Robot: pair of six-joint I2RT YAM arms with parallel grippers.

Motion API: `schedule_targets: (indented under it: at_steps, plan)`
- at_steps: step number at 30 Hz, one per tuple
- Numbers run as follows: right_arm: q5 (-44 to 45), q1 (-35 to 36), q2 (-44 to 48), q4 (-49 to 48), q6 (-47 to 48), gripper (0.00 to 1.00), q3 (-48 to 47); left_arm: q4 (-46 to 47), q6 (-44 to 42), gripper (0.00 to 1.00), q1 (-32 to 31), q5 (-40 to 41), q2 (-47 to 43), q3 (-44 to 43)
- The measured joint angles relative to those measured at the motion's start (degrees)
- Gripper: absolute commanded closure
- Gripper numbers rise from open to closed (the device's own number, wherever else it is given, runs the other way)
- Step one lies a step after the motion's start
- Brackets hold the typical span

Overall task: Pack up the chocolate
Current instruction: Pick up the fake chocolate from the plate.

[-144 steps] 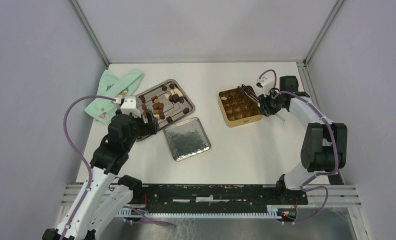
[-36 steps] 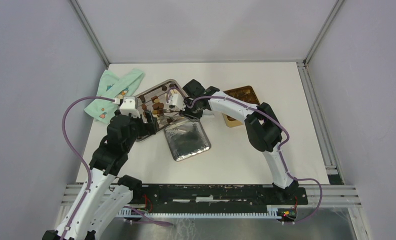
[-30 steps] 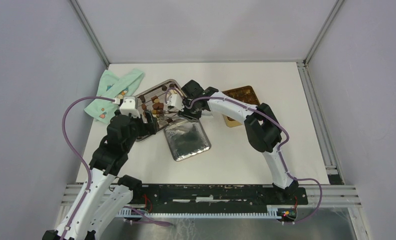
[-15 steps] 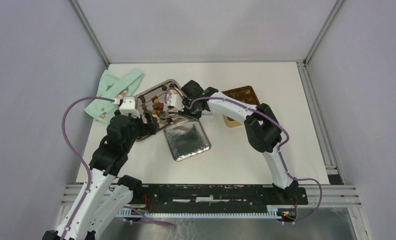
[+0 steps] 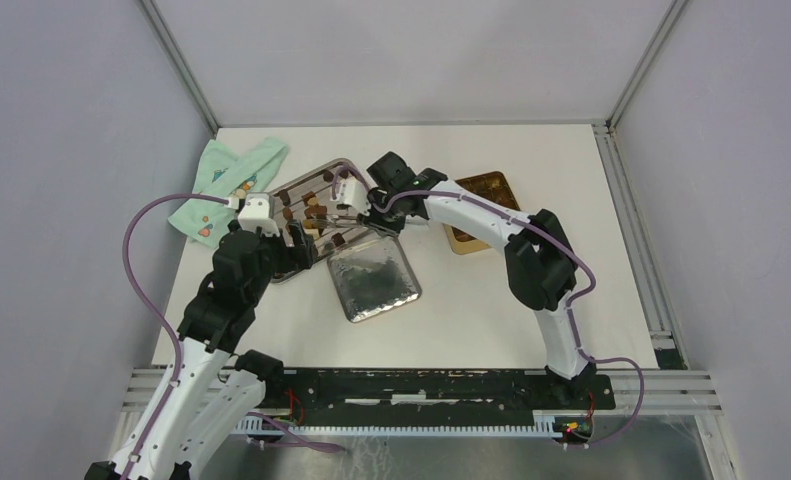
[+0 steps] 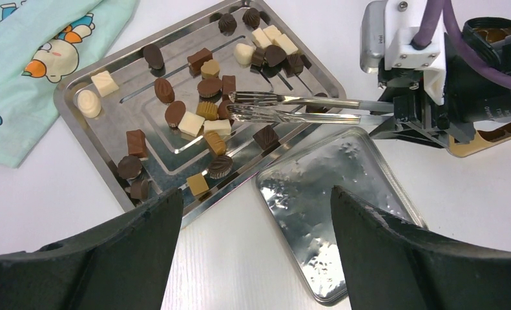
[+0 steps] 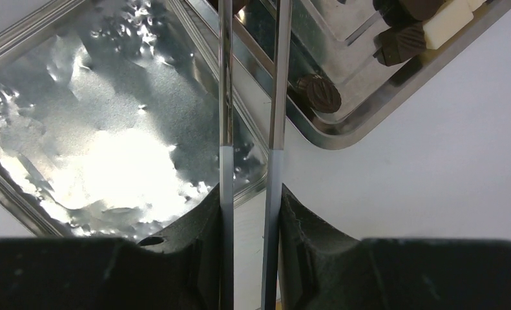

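Note:
Many small chocolate pieces, dark brown, lighter brown and cream-white, lie loose on a steel tray, which also shows in the top view. My right gripper is shut on metal tongs. The tong tips reach over the pieces in the tray's middle, slightly apart; I cannot tell if they hold one. My left gripper is open and empty above the tray's near edge. The gold tin sits open to the right, partly hidden by the right arm.
The tin's lid lies upside down, silver side up, just in front of the tray and under the right wrist. A mint-green printed cloth lies left of the tray. Grey walls enclose the table.
The right arm swung left from the gold tin to the tray, carrying the tongs. Over the last second the tong tips edged further over the pieces. The left arm has not moved.

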State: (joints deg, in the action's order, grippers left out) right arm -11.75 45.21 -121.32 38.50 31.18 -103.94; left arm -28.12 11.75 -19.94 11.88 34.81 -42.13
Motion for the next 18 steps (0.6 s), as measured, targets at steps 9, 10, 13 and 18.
schedule_targets:
  at_steps: [9,10,13,18]
  plan:
    - [-3.0,-2.2,9.3,-1.5,-0.9,0.89,11.5,0.0,0.0,0.11,0.0,0.0,-0.1,0.0]
    - [-3.7,-2.8,11.1,-1.6,-1.0,0.89,13.2,0.0,0.0,0.11,0.0,0.0,-0.1,0.0]
    - [-5.9,-6.2,17.0,-2.5,-1.5,0.89,17.8,0.0,0.0,0.11,0.0,0.0,-0.3,0.0]
    - [-10.2,-17.4,28.4,-7.3,-2.8,0.89,27.2,0.0,0.0,0.11,0.0,0.0,-0.5,0.0]
